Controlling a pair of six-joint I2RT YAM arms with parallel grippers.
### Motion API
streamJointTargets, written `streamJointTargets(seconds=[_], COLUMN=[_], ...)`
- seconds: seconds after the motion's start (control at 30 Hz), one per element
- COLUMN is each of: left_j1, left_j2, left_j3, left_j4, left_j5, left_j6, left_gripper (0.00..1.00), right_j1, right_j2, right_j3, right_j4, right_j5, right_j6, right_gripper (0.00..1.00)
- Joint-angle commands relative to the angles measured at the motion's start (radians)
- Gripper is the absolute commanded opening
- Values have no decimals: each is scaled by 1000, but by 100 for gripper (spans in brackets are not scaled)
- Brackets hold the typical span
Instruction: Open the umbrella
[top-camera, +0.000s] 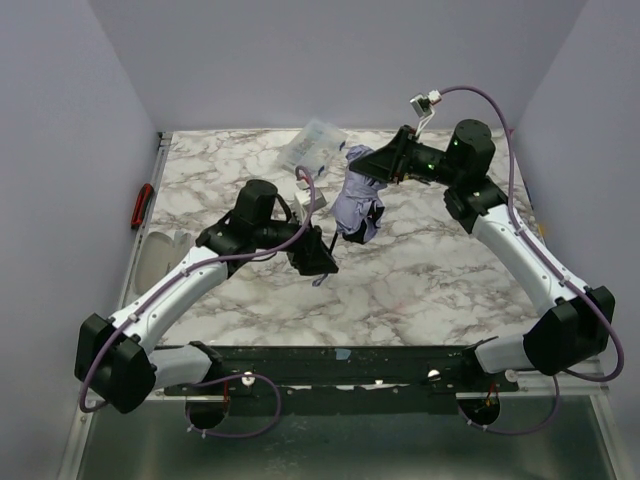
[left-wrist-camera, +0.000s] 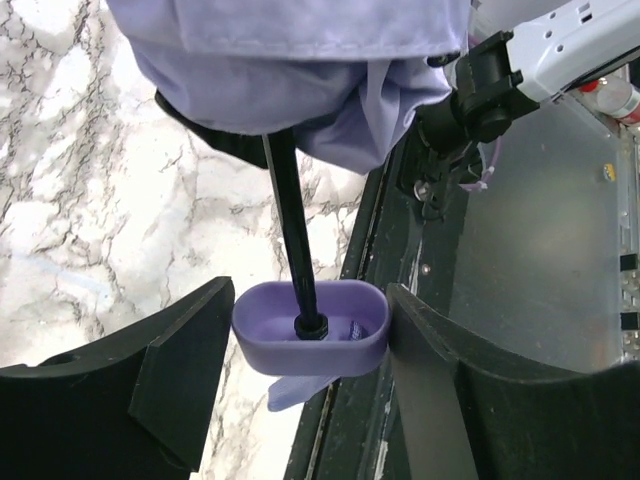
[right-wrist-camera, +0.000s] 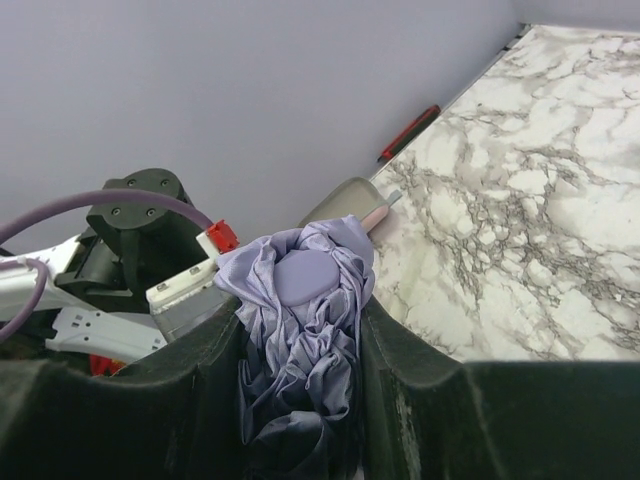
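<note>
Status of umbrella (top-camera: 357, 205): unopened, held between the two grippers above the marble table (top-camera: 430, 270), slightly toward 12 o'clock from the table's centre in the top view. Its lavender fabric (left-wrist-camera: 300, 60) is bunched and creased, with black lining showing at the lower edge.

Right gripper (right-wrist-camera: 305, 320) is at the bundle's 12 o'clock end. Its fingers are clamped on the gathered fabric, and the round lavender cap (right-wrist-camera: 305, 278) shows between them.

Left gripper (left-wrist-camera: 310, 290) is at the 7 o'clock end. The thin black shaft (left-wrist-camera: 290, 210) runs down into the lavender handle (left-wrist-camera: 270, 350), which sits crosswise between the fingers with its ends at or against both. Whether they are pressing it cannot be told.

A clear plastic box (top-camera: 313, 145) lies at the umbrella's 10 o'clock. A red tool (top-camera: 143, 205) lies at the table's 9 o'clock edge.
</note>
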Motion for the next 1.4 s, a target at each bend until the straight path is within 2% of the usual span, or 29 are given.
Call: streamJointTargets(seconds=[0.0, 0.27, 0.53, 0.67, 0.7, 0.9, 1.2, 1.37], left_j1=[-3, -4, -29, -32, -32, -32, -32, -31], left_j2=[-56, -12, 37, 34, 31, -9, -34, -24], left_j3=[10, 123, 73, 25, 10, -76, -173, -181], left_j4=[-3, 43, -1, -42, -51, -102, -199, -232], left_j5=[-42, -72, -50, -61, -60, -40, -37, -48], left_j6=[29, -11, 28, 72, 82, 155, 266, 308], left_gripper=[64, 56, 49, 29, 27, 27, 27, 25], right_j1=[-3, -3, -3, -8, -19, -135, -387, -446], right_j2=[-23, -59, -42, -30, -27, 40, 216, 268], right_j3=[36, -39, 40, 97, 111, 211, 402, 484], right_j4=[41, 22, 10, -4, -4, 23, 142, 178], right_j5=[7, -7, 11, 24, 26, 6, -57, -75], right_j6=[-29, -31, -24, -32, -24, 40, 184, 212], right_gripper=[1, 1, 1, 1, 1, 1, 1, 1])
